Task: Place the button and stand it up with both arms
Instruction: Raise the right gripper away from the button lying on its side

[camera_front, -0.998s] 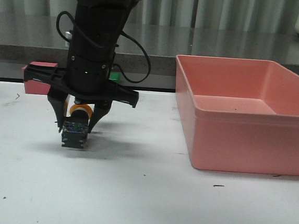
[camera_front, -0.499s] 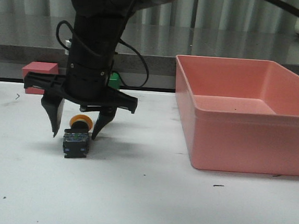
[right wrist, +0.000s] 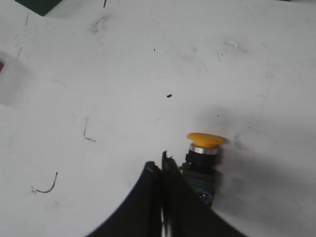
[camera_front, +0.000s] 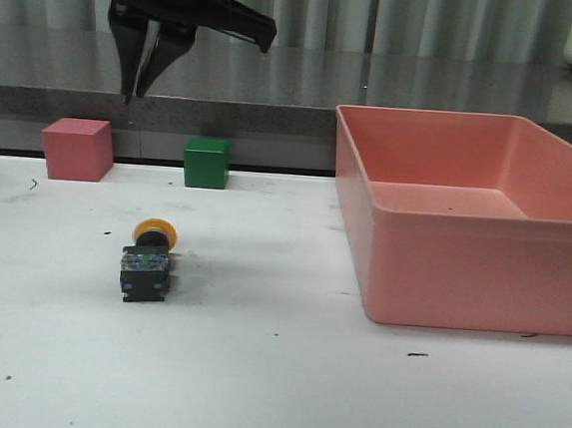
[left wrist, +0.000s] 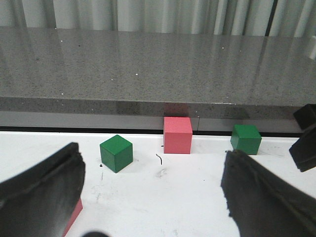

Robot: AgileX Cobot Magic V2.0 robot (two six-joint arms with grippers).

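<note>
The button (camera_front: 146, 262) lies on its side on the white table (camera_front: 272, 373), yellow cap pointing away, clear base toward the camera. My right gripper (camera_front: 135, 81) hangs high above it, its fingers pressed together and empty. In the right wrist view the shut gripper (right wrist: 163, 165) sits just beside the button (right wrist: 203, 157), whose yellow cap (right wrist: 205, 139) shows. My left gripper (left wrist: 153, 158) is wide open and empty over bare table, out of the front view. The button is not in the left wrist view.
A pink cube (camera_front: 76, 149) and a green cube (camera_front: 206, 162) stand at the back of the table. A large pink bin (camera_front: 461, 279) fills the right side. The left wrist view shows two green cubes (left wrist: 116, 153) (left wrist: 246, 138) and a pink cube (left wrist: 177, 135).
My right gripper opened and let go of the button, rose straight up to the top of the view, and shut its fingers. The button stayed lying on the table.
</note>
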